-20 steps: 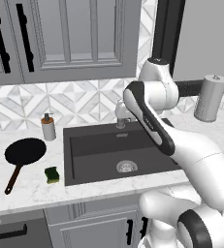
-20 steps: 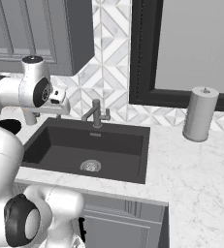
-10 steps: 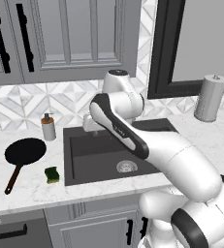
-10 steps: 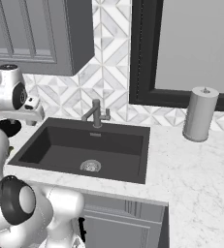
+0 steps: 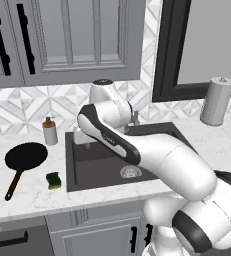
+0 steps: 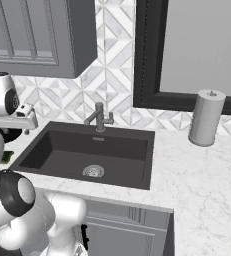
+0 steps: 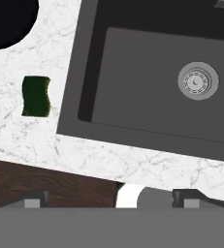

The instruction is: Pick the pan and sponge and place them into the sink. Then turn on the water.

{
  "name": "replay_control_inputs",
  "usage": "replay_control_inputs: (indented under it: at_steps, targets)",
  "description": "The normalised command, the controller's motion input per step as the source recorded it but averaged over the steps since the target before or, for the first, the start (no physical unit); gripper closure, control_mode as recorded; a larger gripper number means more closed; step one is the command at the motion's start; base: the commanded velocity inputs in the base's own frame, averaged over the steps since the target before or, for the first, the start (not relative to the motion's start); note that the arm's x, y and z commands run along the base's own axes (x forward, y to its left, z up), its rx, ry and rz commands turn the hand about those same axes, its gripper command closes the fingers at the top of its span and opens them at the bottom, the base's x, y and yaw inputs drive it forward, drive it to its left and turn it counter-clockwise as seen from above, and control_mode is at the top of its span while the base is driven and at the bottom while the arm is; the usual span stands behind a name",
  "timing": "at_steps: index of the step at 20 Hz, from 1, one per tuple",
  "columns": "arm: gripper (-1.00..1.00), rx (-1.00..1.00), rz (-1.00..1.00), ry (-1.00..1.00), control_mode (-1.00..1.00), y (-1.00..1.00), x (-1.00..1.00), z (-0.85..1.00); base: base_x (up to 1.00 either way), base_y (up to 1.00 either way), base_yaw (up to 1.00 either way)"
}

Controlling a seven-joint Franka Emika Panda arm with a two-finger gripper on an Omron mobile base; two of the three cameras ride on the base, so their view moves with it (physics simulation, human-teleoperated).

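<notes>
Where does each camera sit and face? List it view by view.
Left base view: behind the arm's left, facing forward-down at sink, pan, sponge; arm crosses from lower right.
Right base view: behind its right, facing faucet and paper roll; arm at left edge.
Hand view: above the counter, looking down; open pincer at bottom.
Shared: all show the drain.

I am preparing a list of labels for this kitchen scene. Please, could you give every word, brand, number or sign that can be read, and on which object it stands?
There is no readable text.
The soap dispenser, the paper towel roll, the faucet, the sponge, the pan and the sink are all plain.
</notes>
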Motion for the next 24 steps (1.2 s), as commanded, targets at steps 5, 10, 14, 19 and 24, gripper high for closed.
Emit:
replay_control_inputs:
  at_steps: [5,10,14,19,24]
  targets:
    - [-1.0,-0.02,0.0,0.11,-1.0,0.53,0.01,-0.35,0.0,0.0,0.0]
    - [-1.0,-0.05,0.0,0.1,-1.0,0.65,0.0,-0.36,0.0,0.0,0.0]
    - [-1.0,-0.05,0.02,0.1,-1.0,0.56,0.01,-0.41,0.0,0.0,0.0]
    - [-1.0,0.0,0.04,0.05,-1.0,0.34,0.12,-0.42,0.0,0.0,0.0]
    - [-1.0,0.0,0.06,0.0,-1.0,0.23,0.09,-0.36,0.0,0.0,0.0]
